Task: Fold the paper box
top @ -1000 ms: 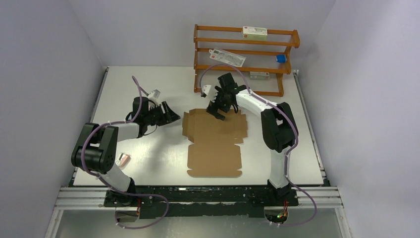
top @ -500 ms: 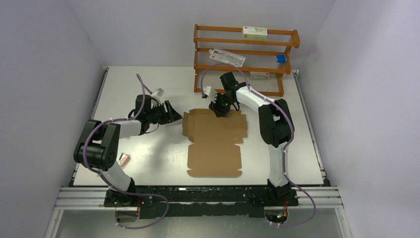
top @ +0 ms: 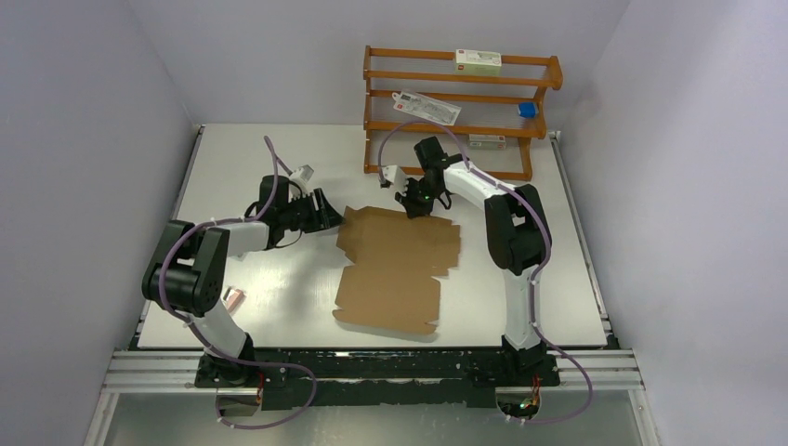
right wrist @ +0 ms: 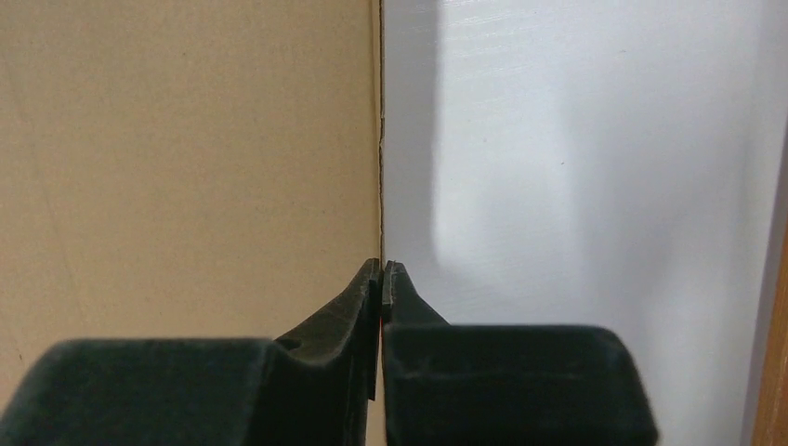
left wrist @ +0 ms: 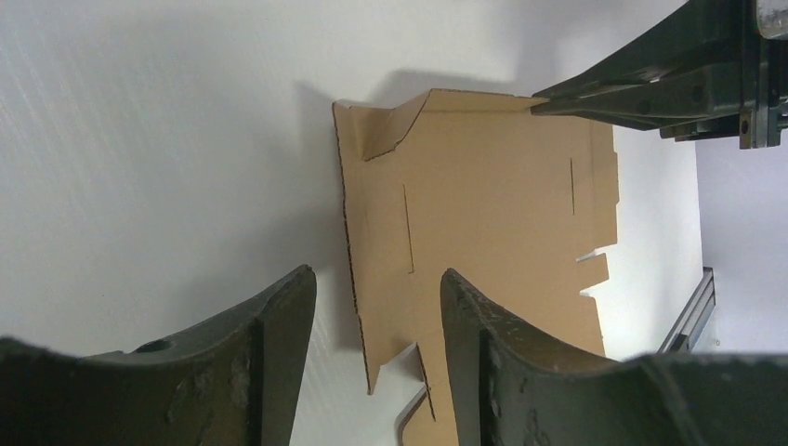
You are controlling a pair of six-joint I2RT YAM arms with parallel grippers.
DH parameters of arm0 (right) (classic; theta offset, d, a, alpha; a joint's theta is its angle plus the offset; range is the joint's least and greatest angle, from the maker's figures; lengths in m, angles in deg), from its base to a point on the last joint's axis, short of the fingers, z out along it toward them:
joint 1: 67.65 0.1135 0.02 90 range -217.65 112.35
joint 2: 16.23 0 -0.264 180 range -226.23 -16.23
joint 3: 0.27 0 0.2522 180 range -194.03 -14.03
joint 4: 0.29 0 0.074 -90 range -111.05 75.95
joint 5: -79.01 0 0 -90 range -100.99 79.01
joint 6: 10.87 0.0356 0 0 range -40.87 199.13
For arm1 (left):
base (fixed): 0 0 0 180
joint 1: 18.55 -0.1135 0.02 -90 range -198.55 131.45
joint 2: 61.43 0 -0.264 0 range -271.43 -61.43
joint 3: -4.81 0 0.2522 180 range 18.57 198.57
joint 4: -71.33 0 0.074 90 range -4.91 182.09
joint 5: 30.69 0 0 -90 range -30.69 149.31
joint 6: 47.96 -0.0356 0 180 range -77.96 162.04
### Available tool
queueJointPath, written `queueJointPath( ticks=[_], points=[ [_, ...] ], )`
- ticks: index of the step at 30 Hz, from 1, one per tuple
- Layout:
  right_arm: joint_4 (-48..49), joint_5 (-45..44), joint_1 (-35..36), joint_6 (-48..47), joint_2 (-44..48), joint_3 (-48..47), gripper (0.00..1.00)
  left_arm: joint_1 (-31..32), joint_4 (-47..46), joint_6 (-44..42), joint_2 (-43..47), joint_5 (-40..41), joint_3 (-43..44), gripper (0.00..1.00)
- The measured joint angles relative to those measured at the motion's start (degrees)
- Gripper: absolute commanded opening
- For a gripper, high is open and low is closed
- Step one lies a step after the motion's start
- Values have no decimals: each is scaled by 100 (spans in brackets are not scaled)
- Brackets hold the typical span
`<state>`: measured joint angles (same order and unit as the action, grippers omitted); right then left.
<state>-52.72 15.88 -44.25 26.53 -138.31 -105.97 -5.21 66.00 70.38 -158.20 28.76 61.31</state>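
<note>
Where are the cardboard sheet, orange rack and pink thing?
paper box (top: 395, 269), top external view, middle of the sheet.
orange rack (top: 555, 74), top external view, right end post.
pink item (top: 234, 299), top external view, its middle.

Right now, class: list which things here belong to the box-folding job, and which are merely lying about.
Job: box; right pincer, shut on its far edge; left pincer, open, near it.
Lying about: rack; cartons; blue item; pink item.
</note>
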Motion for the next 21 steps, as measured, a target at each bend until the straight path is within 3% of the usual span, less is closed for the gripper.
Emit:
queueJointPath(
  ticks=[12, 21],
  points=[
    [898, -284, 184, 188, 953, 1180, 0, 42, 490, -232, 57, 240, 551, 51],
    [1757, -695, 514, 501, 1281, 1928, 0, 702, 693, -535, 76, 645, 1102, 49]
  ],
)
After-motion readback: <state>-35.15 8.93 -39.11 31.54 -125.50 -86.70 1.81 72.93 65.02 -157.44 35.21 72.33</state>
